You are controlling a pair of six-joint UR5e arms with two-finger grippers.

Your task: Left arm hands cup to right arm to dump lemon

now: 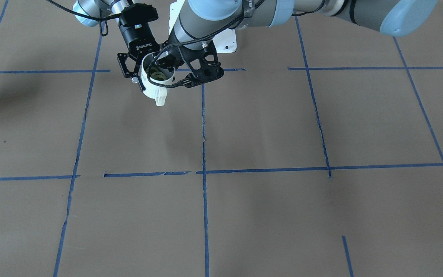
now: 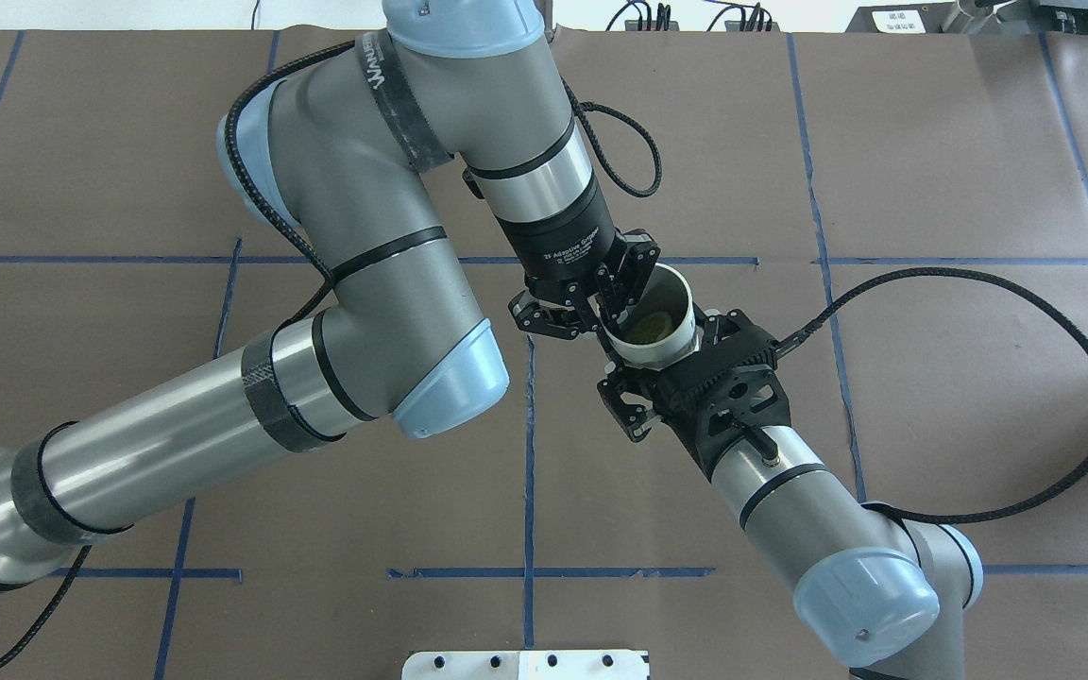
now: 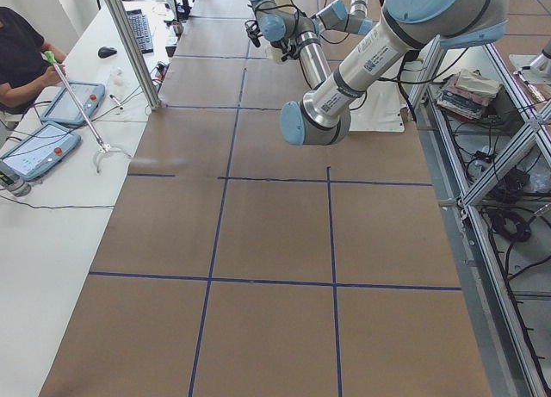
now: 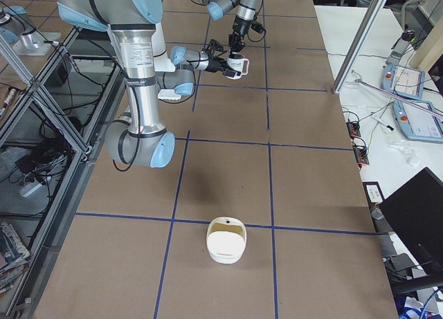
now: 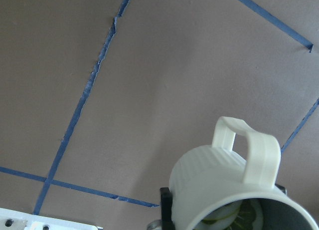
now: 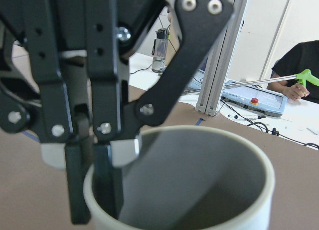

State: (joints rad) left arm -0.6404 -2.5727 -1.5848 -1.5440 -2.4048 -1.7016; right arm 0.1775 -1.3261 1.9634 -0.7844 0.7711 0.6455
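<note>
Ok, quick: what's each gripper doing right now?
Left gripper: closed, pinching the rim of the cup, with the lemon inside.
Right gripper: fingers flank the cup's body; cannot tell if clamped.

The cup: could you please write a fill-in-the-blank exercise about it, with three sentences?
The left gripper pinches the cup by its ____.
The lemon lies ____ the cup.
The cup hangs ____ the table, touching it nowhere.
Missing words: rim; inside; above.
</note>
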